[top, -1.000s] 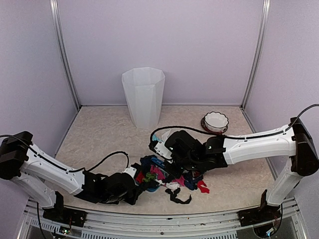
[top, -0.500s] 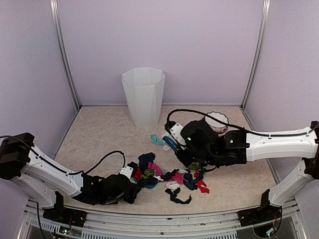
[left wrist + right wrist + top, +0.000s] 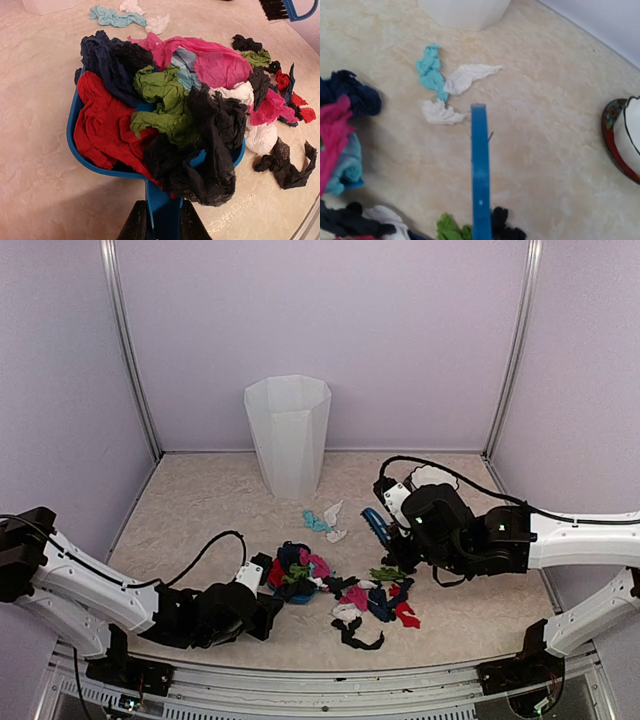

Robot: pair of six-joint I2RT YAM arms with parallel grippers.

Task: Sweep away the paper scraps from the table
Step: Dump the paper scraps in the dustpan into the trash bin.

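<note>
Left arm (image 3: 100,590) stretched low, jaws grasping dustpan (image 3: 162,200), right arm (image 3: 580,540) outstretched, jaws clamping brush (image 3: 480,170)

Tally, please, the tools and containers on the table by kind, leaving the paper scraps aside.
bin: 1
bowl: 1
dustpan: 1
brush: 1
Total: 4

bowl (image 3: 627,132) cut by edge, dustpan (image 3: 161,197) under paper scraps (image 3: 170,105)
</note>
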